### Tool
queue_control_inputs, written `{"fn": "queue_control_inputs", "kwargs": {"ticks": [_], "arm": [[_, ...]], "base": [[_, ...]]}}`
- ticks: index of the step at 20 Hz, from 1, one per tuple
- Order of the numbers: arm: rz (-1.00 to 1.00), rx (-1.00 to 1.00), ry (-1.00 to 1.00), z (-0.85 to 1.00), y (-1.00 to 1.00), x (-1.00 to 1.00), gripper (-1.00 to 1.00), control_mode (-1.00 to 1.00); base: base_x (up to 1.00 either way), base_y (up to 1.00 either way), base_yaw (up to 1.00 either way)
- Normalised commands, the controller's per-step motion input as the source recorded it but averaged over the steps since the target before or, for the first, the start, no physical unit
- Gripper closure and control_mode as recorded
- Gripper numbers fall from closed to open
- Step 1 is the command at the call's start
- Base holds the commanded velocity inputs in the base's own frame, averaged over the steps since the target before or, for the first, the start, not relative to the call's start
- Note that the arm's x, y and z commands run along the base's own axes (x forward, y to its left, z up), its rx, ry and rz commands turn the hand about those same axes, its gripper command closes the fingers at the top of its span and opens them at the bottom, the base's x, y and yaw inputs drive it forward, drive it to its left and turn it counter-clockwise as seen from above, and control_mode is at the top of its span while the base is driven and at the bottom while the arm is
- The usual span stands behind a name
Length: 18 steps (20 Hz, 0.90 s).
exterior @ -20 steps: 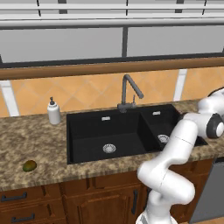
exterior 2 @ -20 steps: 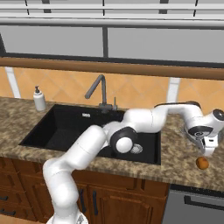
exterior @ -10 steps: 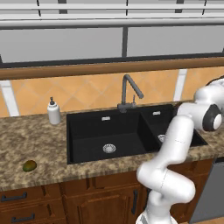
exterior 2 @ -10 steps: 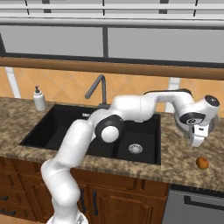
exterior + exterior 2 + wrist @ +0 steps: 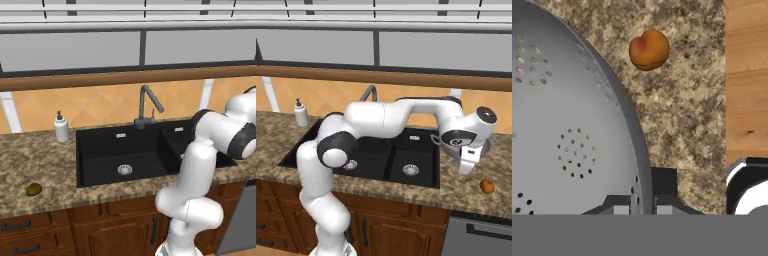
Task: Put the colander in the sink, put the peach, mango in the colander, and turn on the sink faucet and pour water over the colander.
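Over the right end of the surface, past the sink, the white arm reaches out from its base, bends at a dark elbow and runs level across the basins before its wrist turns down, so that the tool points at the stone. In the hand view the two dark tips stand close together, one on each side of the colander wall, clamped on its rim. The colander's grey perforated bowl lies to the left there, and the peach lies apart from it on bare stone, near the surface's front edge. From the right base view the peach sits near the right front corner, just beyond the hand. The mango lies well away, near the front edge at the left end. The faucet stands behind the divide of the two black basins, each with a round silver drain. A white soap bottle stands at the back left of the sink. Brown speckled stone tops wooden cabinets, with orange tiles, a wooden ledge and a window behind.
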Motion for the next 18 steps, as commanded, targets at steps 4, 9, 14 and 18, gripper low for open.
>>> {"fn": "queue_control_inputs", "kwargs": {"ticks": [4, 9, 14, 18], "arm": [[-0.02, -0.08, 0.04, 0.65, 1.00, -0.76, 1.00, -1.00], [-0.05, -0.05, 0.00, 0.56, 1.00, -0.50, 1.00, -1.00], [-0.14, 0.00, 0.10, 0.32, 1.00, -0.14, 1.00, -1.00], [-0.10, 0.00, 0.33, 0.31, 1.00, 0.22, 1.00, -1.00]], "base": [[0.00, 0.00, 0.00], [0.00, 0.00, 0.00], [0.00, 0.00, 0.00], [0.00, 0.00, 0.00]]}}
